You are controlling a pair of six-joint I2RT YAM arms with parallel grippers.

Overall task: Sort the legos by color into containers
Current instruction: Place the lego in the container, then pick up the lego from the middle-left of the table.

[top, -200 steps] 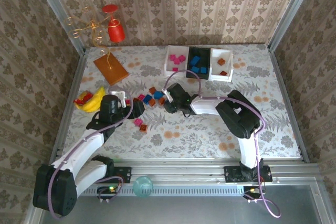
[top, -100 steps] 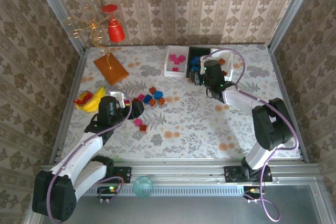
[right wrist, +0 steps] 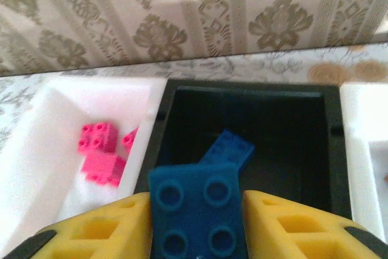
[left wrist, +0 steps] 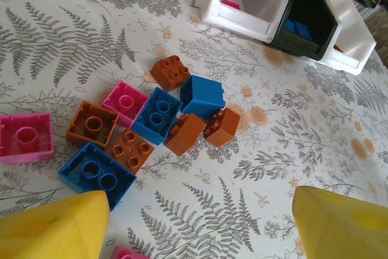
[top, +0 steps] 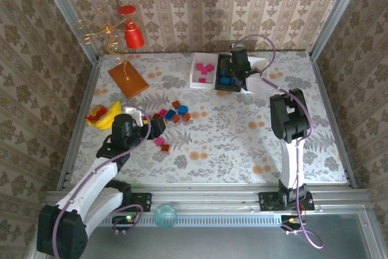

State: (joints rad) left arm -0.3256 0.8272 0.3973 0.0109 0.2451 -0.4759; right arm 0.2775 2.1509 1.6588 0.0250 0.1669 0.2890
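One blue brick (right wrist: pixel 195 201), clamped in the right end effector (right wrist: pixel 197 219), has reached the black tray (right wrist: pixel 285 131), ready to drop; left end effector (left wrist: pixel 200 225) gapes apart.

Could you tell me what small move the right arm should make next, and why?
Probably open the right pincer: it holds a blue brick directly over the black tray, where a second blue brick already lies, so releasing should drop it in with its colour.

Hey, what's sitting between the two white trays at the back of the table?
A black rectangular plastic tray with small blue plastic bricks inside, clearest in the right wrist view.
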